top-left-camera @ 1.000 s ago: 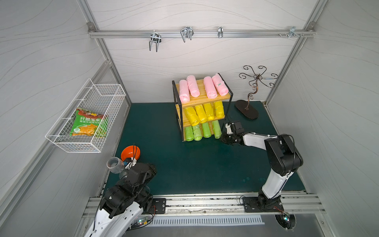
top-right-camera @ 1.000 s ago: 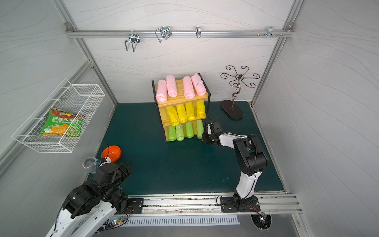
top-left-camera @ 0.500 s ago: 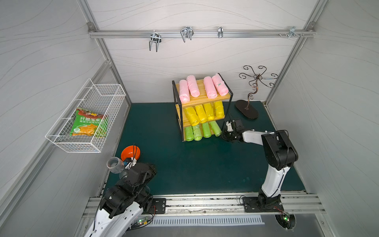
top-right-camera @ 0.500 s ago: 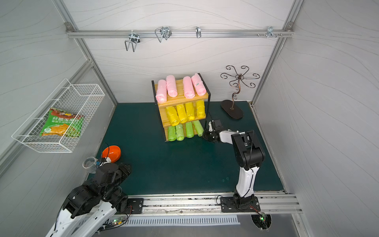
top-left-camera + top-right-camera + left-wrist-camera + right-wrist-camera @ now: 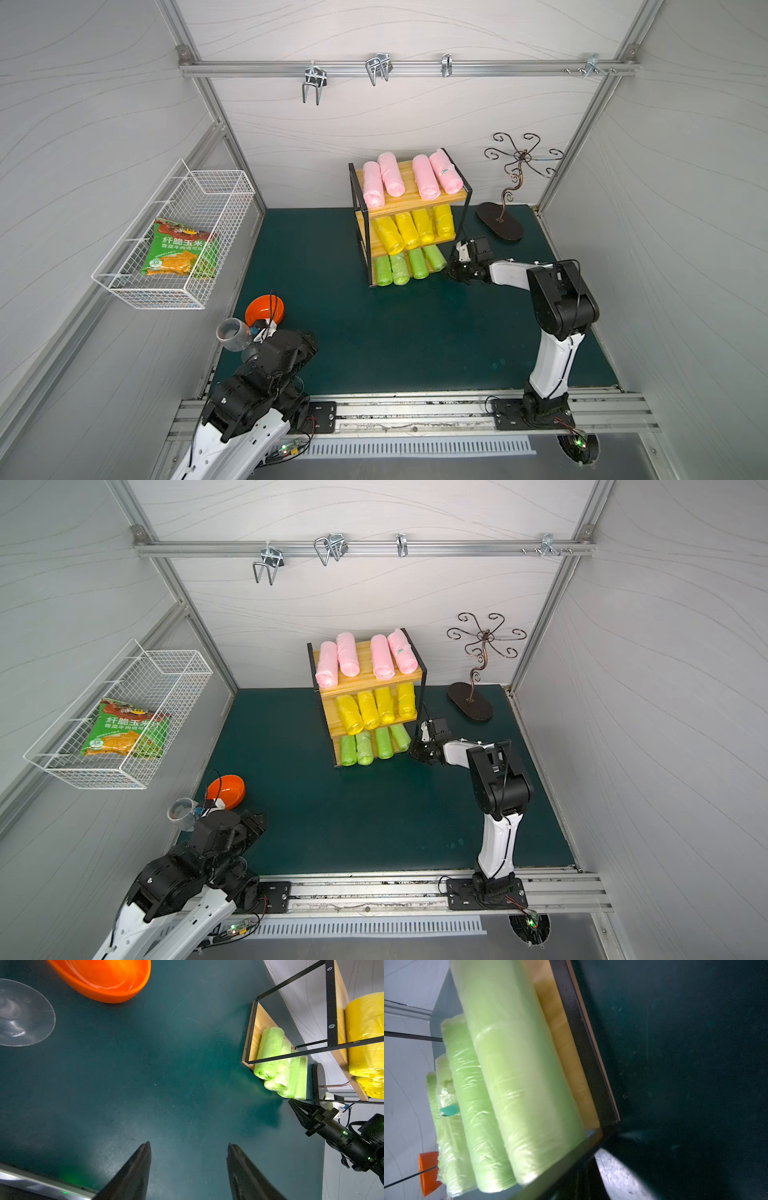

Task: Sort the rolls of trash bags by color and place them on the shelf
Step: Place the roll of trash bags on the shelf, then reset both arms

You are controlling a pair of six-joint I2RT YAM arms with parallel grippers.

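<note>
**status: all rolls shelved by colour; one green roll displaced**

the shelf (image 5: pixel 409 180) stands at the far centre of the mat (image 5: pixel 374 332). four pink rolls (image 5: pixel 390 178) lie on its top tier, four yellow rolls (image 5: pixel 407 230) on the middle tier, and four green rolls (image 5: pixel 399 270) on the bottom tier.

change since one second ago: the rightmost green roll (image 5: pixel 435 257) lay nearly parallel with its neighbours. it now lies skewed, with its near end turned to the right. the other eleven rolls have not moved.

right gripper (image 5: pixel 292 1103): fingers clenched together, grasping nothing. the tip sits just beside the near right corner of the bottom tier, next to the skewed roll. contact with the roll cannot be determined. the right arm's elbow has shifted slightly left and toward the far side.

left gripper (image 5: pixel 188 1145): fingers released, spread over bare mat, nothing between them. its position at the near left is unchanged, close to the orange bowl (image 5: pixel 264 309) and the clear cup (image 5: pixel 232 332).
</note>
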